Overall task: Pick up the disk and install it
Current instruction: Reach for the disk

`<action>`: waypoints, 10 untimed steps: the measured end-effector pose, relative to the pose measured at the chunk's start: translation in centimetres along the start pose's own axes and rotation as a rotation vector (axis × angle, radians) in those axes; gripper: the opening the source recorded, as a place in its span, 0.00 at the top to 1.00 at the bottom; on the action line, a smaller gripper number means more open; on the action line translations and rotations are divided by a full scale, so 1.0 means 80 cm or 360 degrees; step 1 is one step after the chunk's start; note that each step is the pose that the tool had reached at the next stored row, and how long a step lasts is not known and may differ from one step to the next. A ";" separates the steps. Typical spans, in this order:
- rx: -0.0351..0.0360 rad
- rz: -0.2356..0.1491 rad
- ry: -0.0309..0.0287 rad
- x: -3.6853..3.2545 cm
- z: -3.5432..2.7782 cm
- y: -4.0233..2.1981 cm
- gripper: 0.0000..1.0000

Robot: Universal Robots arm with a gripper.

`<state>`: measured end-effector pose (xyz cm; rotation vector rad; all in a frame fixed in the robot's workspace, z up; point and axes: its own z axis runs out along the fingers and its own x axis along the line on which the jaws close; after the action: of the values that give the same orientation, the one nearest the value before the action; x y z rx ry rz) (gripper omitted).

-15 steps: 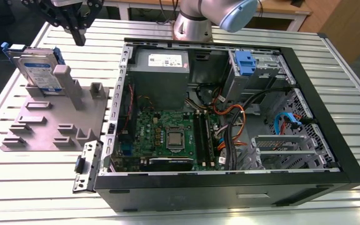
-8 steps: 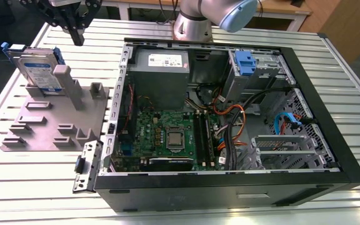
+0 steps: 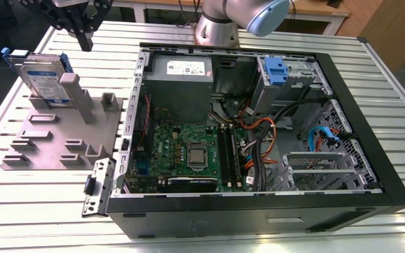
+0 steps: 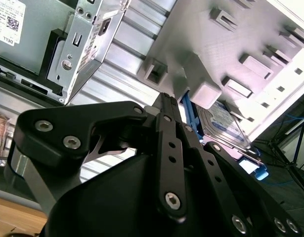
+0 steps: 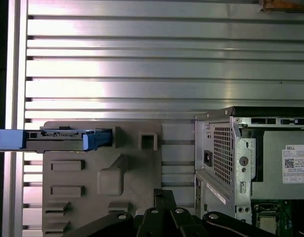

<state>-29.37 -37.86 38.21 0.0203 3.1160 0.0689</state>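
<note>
My gripper (image 3: 86, 45) hangs above the grey fixture plate (image 3: 51, 134), its fingers closed together and holding nothing. The disk (image 3: 42, 79) stands upright on the plate, near me.

The table (image 3: 40, 211) is ribbed, shiny bare metal. At the upper left of the exterior view, the disk (image 3: 42, 79) is dull silver metal framed in glossy blue plastic. The grey plate (image 3: 55, 145) looks matt, probably plastic.
</note>
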 end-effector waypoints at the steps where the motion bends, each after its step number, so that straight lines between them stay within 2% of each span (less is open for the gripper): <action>1: 0.0000 0.0000 0.00000 0.0005 0.0000 0.0000 0.89; 10: 0.0000 0.0000 0.00001 0.0044 -0.0001 -0.0001 0.89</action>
<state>-29.72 -37.86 38.21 0.0202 3.1161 0.0688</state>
